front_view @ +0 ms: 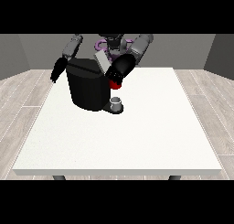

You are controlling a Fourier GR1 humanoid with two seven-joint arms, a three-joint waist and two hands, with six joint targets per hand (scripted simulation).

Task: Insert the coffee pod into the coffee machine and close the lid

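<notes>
Front view: black coffee machine [87,88] on the far left part of the white table [137,136], robot behind it.

Lid [101,61] of the machine tilted up, grey and open at the top. Hand at the view's right [116,72] reaching down to the machine's upper right side, with a red thing at its fingertips; cannot tell how far its fingers are open or whether anything is held. Hand at the view's left [56,71] hanging beside the machine's left edge, apart from it, with the lie of its fingers likewise impossible to tell. Small grey cup [116,101] on the machine's base at lower right. Coffee pod is the red thing at the fingertips of the hand at the view's right.
</notes>
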